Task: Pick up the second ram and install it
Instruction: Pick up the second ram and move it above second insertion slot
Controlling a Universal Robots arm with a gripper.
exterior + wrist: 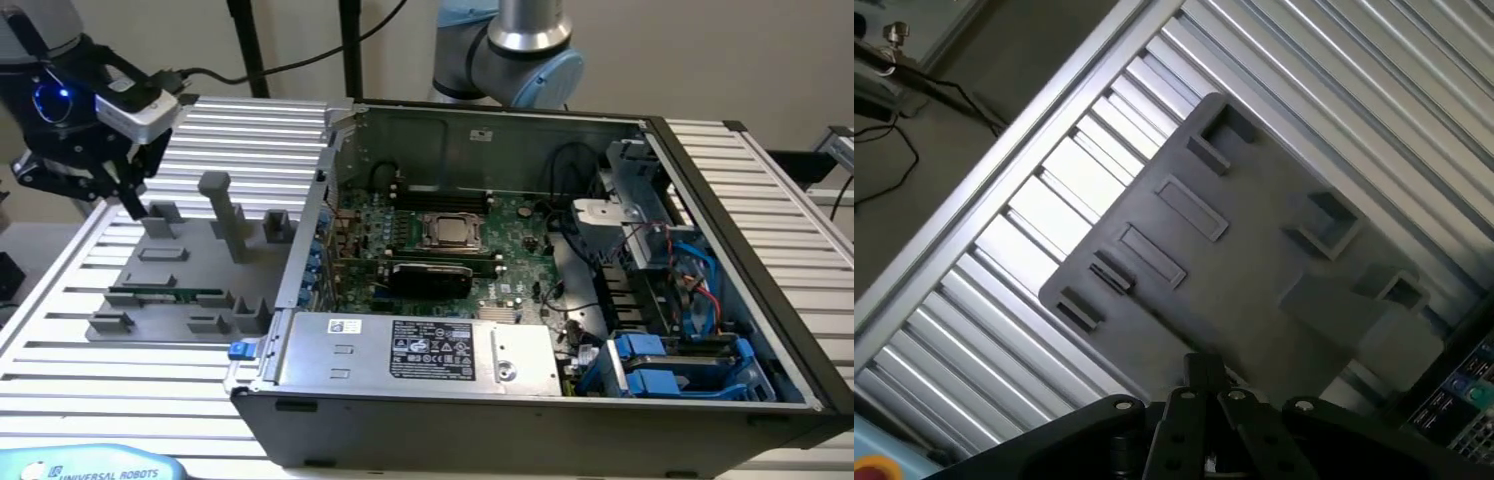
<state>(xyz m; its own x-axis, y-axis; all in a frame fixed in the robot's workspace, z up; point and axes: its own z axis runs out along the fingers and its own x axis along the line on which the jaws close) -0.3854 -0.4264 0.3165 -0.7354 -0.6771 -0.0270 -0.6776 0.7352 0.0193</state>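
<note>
The second ram (167, 295) is a thin green stick standing on its long edge in a slot near the front of the grey holder plate (180, 260), at the exterior view's left. My gripper (135, 207) hangs above the plate's far left corner, well away from the stick, with its fingers together and nothing between them. In the wrist view the shut gripper (1204, 388) looks down on the grey holder plate (1244, 290) and its empty pockets. The open computer case (747, 250) with its motherboard (514, 225) lies to the exterior view's right of the plate.
Grey upright blocks (220, 212) stand on the holder plate between my gripper and the case wall (320, 220). A black card (427, 275) and the processor socket (451, 232) sit on the motherboard. Ribbed aluminium table (120, 380) surrounds everything. Cables (894, 120) lie beyond the table edge.
</note>
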